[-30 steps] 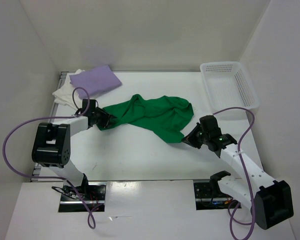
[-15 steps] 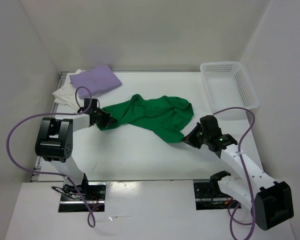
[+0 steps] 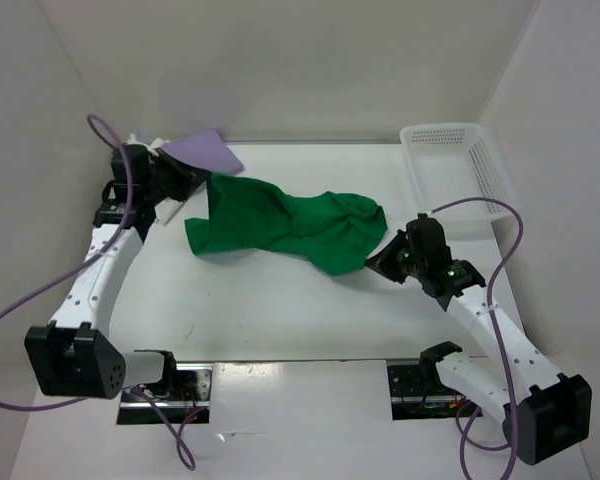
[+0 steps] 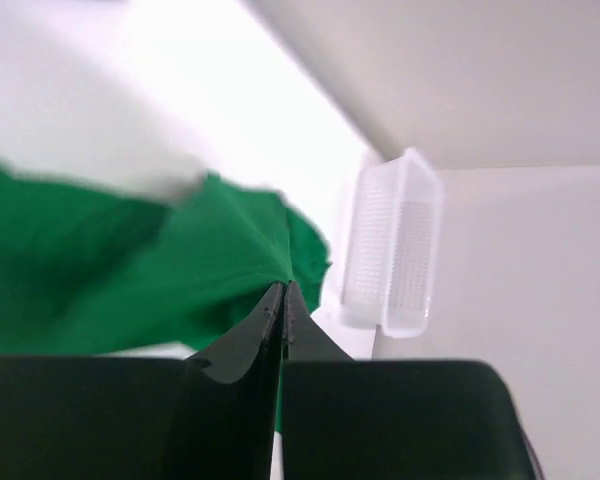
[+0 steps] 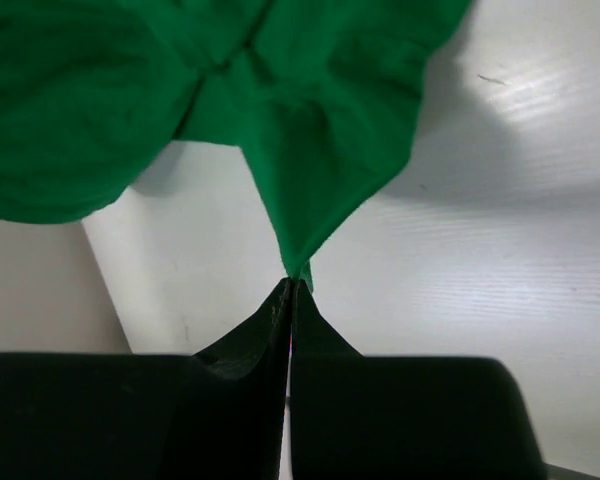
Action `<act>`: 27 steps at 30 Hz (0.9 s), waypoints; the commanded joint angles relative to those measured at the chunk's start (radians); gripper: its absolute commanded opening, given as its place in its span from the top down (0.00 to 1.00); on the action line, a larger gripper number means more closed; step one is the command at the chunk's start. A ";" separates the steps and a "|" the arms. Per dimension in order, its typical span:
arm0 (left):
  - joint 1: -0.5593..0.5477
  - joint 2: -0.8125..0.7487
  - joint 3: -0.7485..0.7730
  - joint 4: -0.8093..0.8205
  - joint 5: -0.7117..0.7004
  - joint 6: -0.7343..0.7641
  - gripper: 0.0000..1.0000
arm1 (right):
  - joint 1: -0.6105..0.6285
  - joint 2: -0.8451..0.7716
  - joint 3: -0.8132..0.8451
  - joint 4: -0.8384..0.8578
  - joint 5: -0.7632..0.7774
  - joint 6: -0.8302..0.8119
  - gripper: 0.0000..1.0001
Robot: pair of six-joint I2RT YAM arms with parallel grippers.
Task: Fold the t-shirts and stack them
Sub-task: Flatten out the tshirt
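Jaws on both arms are pinched fully together on the green t-shirt point(image 3: 280, 222): the left gripper point(image 3: 198, 178) clamps its far-left corner, the right gripper point(image 3: 372, 265) its near-right edge. It stretches across mid-worktop point(image 3: 280, 310); the lavender t-shirt point(image 3: 208, 150) lies far left.

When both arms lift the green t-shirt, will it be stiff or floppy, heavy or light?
Probably floppy: the green t-shirt wrinkles and drapes between the left gripper and right gripper. Likely light: two fingertip pinches seem enough to hold it. It may bunch instead of spreading flat.
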 commanded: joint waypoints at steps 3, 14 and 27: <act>0.012 -0.072 0.243 -0.150 0.000 0.105 1.00 | -0.003 -0.060 0.131 -0.068 0.022 -0.062 1.00; 0.012 0.187 0.776 -0.207 -0.031 0.195 1.00 | -0.064 -0.108 0.174 -0.093 0.024 -0.148 1.00; -0.040 0.990 1.256 -0.345 -0.083 0.275 0.75 | -0.169 0.004 0.152 -0.044 -0.019 -0.206 1.00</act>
